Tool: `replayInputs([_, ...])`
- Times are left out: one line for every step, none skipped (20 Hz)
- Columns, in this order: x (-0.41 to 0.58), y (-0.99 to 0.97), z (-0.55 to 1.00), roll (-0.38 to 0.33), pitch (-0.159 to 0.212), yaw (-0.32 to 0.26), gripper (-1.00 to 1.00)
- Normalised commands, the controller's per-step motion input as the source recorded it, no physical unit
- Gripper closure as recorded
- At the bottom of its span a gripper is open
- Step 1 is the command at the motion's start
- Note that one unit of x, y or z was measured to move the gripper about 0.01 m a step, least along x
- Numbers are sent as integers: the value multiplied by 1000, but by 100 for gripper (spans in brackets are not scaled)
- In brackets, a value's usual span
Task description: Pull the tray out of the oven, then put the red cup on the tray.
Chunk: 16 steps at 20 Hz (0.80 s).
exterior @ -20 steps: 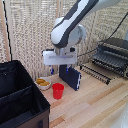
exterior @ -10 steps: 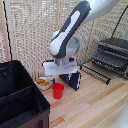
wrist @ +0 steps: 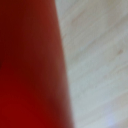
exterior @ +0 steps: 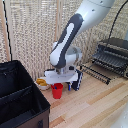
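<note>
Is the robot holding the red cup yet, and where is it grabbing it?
It cannot be told. The gripper is right above the red cup, but its fingers are hidden, so no grip shows.

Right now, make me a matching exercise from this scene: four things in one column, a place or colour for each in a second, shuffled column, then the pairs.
Things:
1. red cup
2. oven
3. tray
4. black fabric case

Descriptions:
A. at the exterior view's left edge, lid open
B. on the wooden table below the gripper
C. pulled out in front of the oven
D. at the exterior view's right edge

Pairs: 1-B, 2-D, 3-C, 4-A
</note>
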Motion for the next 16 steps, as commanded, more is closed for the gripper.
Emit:
replayInputs([0,0,0,11,0,39,100])
replayInputs([0,0,0,2,0,29,100])
replayInputs([0,0,0,0,0,29,100])
replayInputs([0,0,0,0,0,32,100])
replayInputs([0,0,0,0,0,36,100])
replayInputs([-17,37,0,0,-14,29,100])
replayInputs([0,46,0,0,-4,36,100])
replayInputs([-14,83,-14,0,0,42,100])
replayInputs([0,46,0,0,0,50,100])
replayInputs([-14,60,0,0,0,62,100])
replayInputs([0,0,0,0,0,62,100])
replayInputs([0,0,51,0,0,0,100])
replayInputs([0,14,137,0,0,-21,100])
replayInputs([0,0,260,0,-24,-45,100])
replayInputs([0,0,329,0,-55,-63,100])
replayInputs([0,0,343,0,-56,-76,100])
